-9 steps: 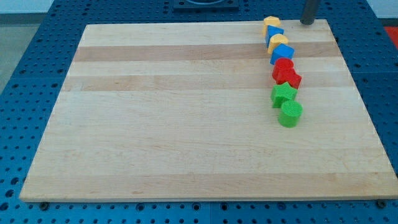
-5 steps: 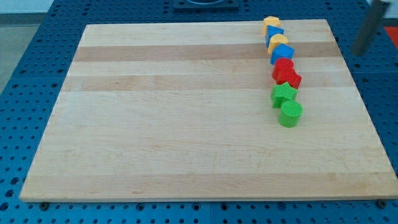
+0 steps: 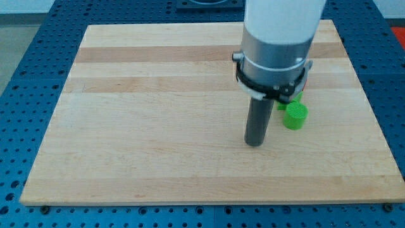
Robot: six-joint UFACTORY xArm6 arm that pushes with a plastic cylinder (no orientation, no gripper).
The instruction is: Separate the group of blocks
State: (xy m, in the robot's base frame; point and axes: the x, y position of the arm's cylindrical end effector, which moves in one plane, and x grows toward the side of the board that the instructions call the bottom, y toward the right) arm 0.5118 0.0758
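From where I stand only a few blocks can be counted: one green cylinder [image 3: 295, 116] in full sight, a sliver of a second green block [image 3: 283, 105] poking out just beside it toward the view's top left, its shape too hidden to name, and a thin edge of something red [image 3: 305, 78] at the right side of the arm's wide body. Any other blocks in the row are covered by the arm [image 3: 278, 44], which comes down from the top edge of the wooden board [image 3: 158, 120] and fills the upper right part of it, so I cannot give a full count. The green cylinder sits in the right half of the board, nearer the right edge than the left and about halfway between top and bottom edges. There is one dark rod, and my tip [image 3: 254, 144] rests on the bare wood to the view's left of the green cylinder and a little lower, near it but apart, not touching any block. The arm carries no pincer at all, just this rod, so nothing is being grasped. Around the board lies a blue perforated table [image 3: 25, 95], with nothing on it that I can see.
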